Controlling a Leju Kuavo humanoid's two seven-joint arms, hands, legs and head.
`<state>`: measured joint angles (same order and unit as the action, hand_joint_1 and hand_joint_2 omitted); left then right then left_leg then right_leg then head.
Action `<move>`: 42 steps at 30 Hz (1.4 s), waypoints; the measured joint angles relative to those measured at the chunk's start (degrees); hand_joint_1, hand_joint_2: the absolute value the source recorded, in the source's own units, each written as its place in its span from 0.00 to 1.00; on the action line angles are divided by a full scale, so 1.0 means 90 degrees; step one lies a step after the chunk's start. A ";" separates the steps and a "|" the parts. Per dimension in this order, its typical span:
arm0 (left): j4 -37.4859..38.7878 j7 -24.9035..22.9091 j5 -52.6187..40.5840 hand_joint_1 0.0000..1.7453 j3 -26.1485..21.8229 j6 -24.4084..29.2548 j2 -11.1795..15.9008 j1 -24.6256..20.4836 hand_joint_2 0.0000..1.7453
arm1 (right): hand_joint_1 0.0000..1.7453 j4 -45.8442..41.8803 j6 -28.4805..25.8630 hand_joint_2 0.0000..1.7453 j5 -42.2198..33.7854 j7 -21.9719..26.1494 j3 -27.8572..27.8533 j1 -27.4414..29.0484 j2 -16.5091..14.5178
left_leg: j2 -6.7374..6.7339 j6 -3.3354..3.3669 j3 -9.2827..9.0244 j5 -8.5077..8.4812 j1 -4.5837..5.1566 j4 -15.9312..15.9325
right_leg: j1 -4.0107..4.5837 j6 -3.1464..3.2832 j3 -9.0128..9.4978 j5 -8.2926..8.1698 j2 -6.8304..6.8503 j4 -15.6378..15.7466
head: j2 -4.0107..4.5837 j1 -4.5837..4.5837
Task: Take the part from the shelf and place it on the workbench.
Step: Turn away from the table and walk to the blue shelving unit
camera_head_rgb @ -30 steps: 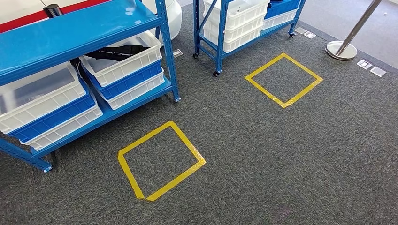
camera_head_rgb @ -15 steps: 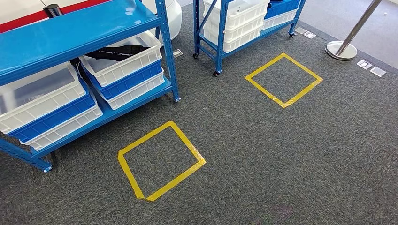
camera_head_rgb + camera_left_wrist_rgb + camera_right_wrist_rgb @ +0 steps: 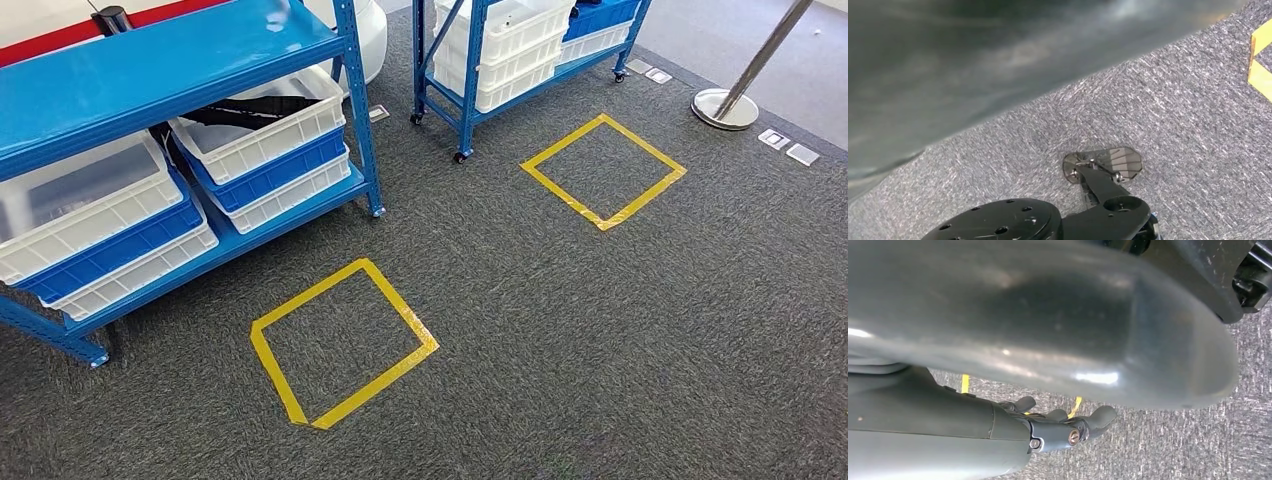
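Facing a blue shelf (image 3: 170, 70) at upper left, its white bins (image 3: 265, 120) holding a dark part (image 3: 240, 108). Right hand (image 3: 1063, 425) hangs empty, fingers loose; left hand's state unclear. Approach squarely before reaching.

Open grey carpet (image 3: 600, 340) fills the frame's centre and right. The upper left is blocked by a blue metal shelf (image 3: 150, 70) stacked with white and blue plastic bins (image 3: 265, 150); a chrome stanchion post (image 3: 735, 95) stands upper right.
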<state>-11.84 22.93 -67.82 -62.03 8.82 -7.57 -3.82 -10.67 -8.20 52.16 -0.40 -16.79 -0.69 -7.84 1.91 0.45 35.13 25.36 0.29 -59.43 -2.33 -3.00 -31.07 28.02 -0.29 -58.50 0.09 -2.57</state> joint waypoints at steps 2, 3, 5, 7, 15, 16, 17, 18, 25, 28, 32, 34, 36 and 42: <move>-0.0001 0.0007 0.0000 0.00 0.0000 0.0001 0.0000 -0.0002 0.00 | 0.00 0.0000 -0.0002 0.00 0.0022 0.0009 0.0000 -0.0001 0.0001 | -0.0005 0.0074 -0.0051 -0.0033 -0.0009 0.0095 | 0.0020 -0.0053 0.0001 0.0010 0.0007 0.0012 | 0.0000 0.0004; 0.0000 0.0012 0.0000 0.00 0.0000 0.0001 -0.0005 -0.0003 0.00 | 0.00 0.0000 -0.0004 0.00 0.0036 0.0016 0.0000 -0.0001 0.0004 | -0.0013 0.0113 -0.0092 -0.0063 -0.0029 0.0165 | 0.0038 -0.0055 -0.0041 0.0066 0.0011 -0.0078 | 0.0000 0.0012; 0.0001 0.0022 0.0000 0.00 -0.0001 0.0001 -0.0013 -0.0009 0.00 | 0.00 0.0000 -0.0005 0.00 0.0055 0.0033 0.0000 -0.0003 0.0012 | -0.0027 0.0162 -0.0147 -0.0107 -0.0072 0.0262 | 0.0062 0.0000 -0.0330 0.0339 0.0019 -0.0653 | 0.0000 0.0036; 0.0001 0.0025 0.0001 0.00 -0.0002 0.0001 -0.0016 -0.0013 0.00 | 0.00 0.0000 -0.0005 0.00 0.0064 0.0039 -0.0001 -0.0002 0.0020 | -0.0031 0.0179 -0.0142 -0.0105 -0.0076 0.0265 | 0.0066 0.0037 -0.0742 0.0625 0.0019 -0.1416 | 0.0000 0.0046; -0.0001 0.0022 0.0000 0.00 -0.0004 0.0025 -0.0020 -0.0012 0.00 | 0.00 0.0000 -0.0036 0.00 0.0103 0.0038 -0.0004 -0.0008 0.0034 | 0.0024 -0.0042 -0.0154 0.0028 -0.0055 0.0159 | 0.0042 -0.0056 -0.0088 -0.0032 -0.0007 0.0023 | 0.0000 0.0045; -0.0001 0.0022 0.0000 0.00 -0.0004 0.0030 -0.0019 -0.0011 0.00 | 0.00 0.0000 -0.0039 0.00 0.0103 0.0038 -0.0005 -0.0005 0.0036 | 0.0026 -0.0072 -0.0166 0.0042 -0.0074 0.0162 | 0.0039 0.0012 -0.0066 -0.0045 -0.0007 0.0024 | 0.0000 0.0036; -0.0001 0.0022 0.0000 0.00 -0.0005 0.0031 -0.0019 -0.0009 0.00 | 0.00 0.0000 -0.0041 0.00 0.0102 0.0037 -0.0006 -0.0003 0.0036 | 0.0011 -0.0102 -0.0173 0.0059 -0.0093 0.0138 | 0.0035 0.0060 -0.0043 -0.0051 -0.0002 0.0027 | 0.0000 0.0031; -0.0001 0.0023 0.0000 0.00 -0.0005 0.0032 -0.0018 -0.0009 0.00 | 0.00 0.0000 -0.0041 0.00 0.0101 0.0037 -0.0007 -0.0002 0.0035 | -0.0023 -0.0132 -0.0147 0.0119 -0.0111 0.0039 | 0.0026 0.0105 -0.0011 -0.0048 0.0004 0.0032 | 0.0000 0.0027; 0.0001 0.0015 0.0000 0.00 -0.0010 0.0033 -0.0024 0.0004 0.00 | 0.00 0.0000 -0.0041 0.00 0.0098 0.0037 -0.0012 0.0017 0.0030 | -0.0152 -0.0209 0.0723 0.0543 -0.0154 -0.1518 | 0.0033 0.0242 0.0237 0.0117 0.0048 0.0037 | 0.0000 -0.0001; 0.0002 0.0010 0.0000 0.00 -0.0013 0.0033 -0.0019 0.0003 0.00 | 0.00 0.0001 -0.0041 0.00 0.0098 0.0037 -0.0013 0.0026 0.0019 | -0.0202 -0.0167 0.0209 -0.0051 -0.0147 -0.0371 | 0.0049 0.0143 0.0382 0.0272 0.0043 0.0040 | 0.0000 -0.0005; 0.0002 0.0004 0.0000 0.00 -0.0015 0.0033 -0.0022 -0.0007 0.00 | 0.00 0.0002 -0.0046 0.00 0.0100 0.0037 -0.0015 0.0002 0.0010 | -0.0172 -0.0020 0.0056 0.0003 -0.0087 -0.0051 | 0.0074 -0.0028 0.0508 0.0334 0.0064 0.0101 | 0.0000 -0.0016; 0.0000 0.0004 0.0001 0.00 -0.0018 0.0035 -0.0021 -0.0004 0.00 | 0.00 0.0002 -0.0049 0.00 0.0101 0.0037 -0.0015 -0.0002 0.0008 | -0.0153 0.0085 -0.0018 0.0032 -0.0087 -0.0011 | 0.0075 -0.0041 0.0409 0.0420 0.0061 -0.0139 | 0.0001 -0.0004; -0.0001 0.0005 0.0004 0.00 -0.0021 0.0037 -0.0019 -0.0010 0.00 | 0.00 0.0002 -0.0049 0.00 0.0101 0.0037 -0.0016 -0.0006 0.0008 | -0.0145 0.0172 -0.0076 0.0073 -0.0070 0.0006 | 0.0090 0.0020 -0.0039 0.0650 0.0052 -0.0869 | 0.0001 0.0017; -0.0001 -0.0032 0.0007 0.00 -0.0032 0.0035 -0.0030 -0.0007 0.00 | 0.00 0.0004 -0.0049 0.00 0.0104 0.0037 -0.0019 0.0052 0.0010 | -0.0056 0.0209 -0.0317 0.0280 -0.0025 0.0006 | 0.0123 -0.0135 -0.0626 0.0155 0.0043 -0.0788 | 0.0000 0.0047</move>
<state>-11.85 22.64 -67.76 -62.31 9.14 -7.85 -3.89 -10.63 -8.63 53.09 -0.07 -16.96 -0.23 -7.75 1.41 2.33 32.28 27.88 0.07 -59.38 -1.22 -4.22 -36.70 29.42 0.10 -65.59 0.09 -2.15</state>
